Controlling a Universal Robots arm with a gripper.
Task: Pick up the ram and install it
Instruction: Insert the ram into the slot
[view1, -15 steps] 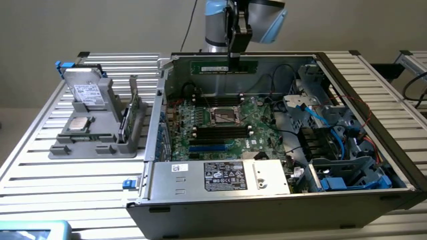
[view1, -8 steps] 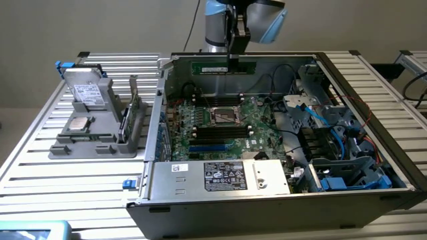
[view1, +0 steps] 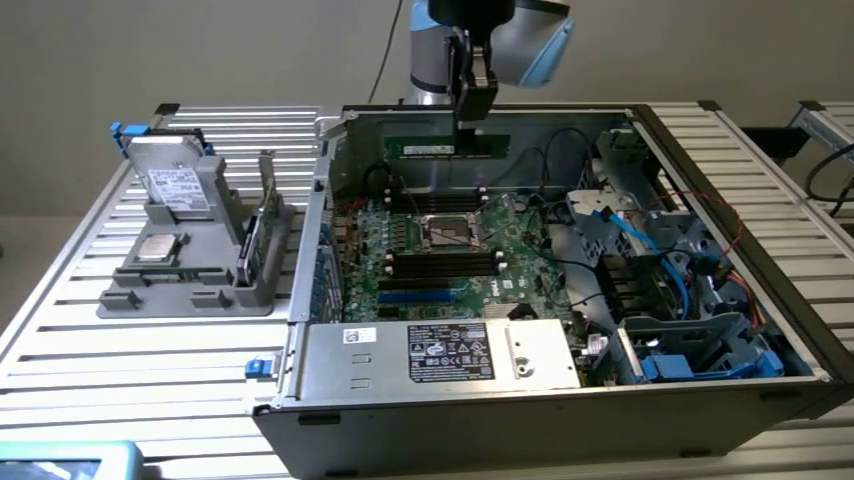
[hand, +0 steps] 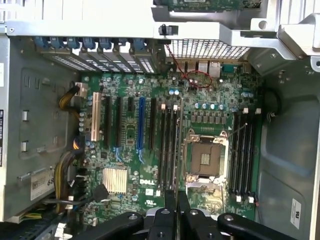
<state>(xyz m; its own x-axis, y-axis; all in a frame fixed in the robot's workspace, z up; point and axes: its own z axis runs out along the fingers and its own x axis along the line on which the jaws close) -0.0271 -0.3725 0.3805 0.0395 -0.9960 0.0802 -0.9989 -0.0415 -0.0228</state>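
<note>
- Green ram (view1: 424, 148) held level in air over the board, past CPU socket (view1: 451, 232) toward case's rear wall; not in a slot
- tool (view1: 470, 125) pinching ram's upper edge; jaws nearly together on it
- black mem slots (view1: 441, 263) flank CPU socket on both sides; seen likewise from wrist
- open PC case (view1: 534, 420) around socket sits on slatted surface (view1: 134, 350); grey tray (view1: 187, 295) well apart, to exterior view's left of socket
</note>
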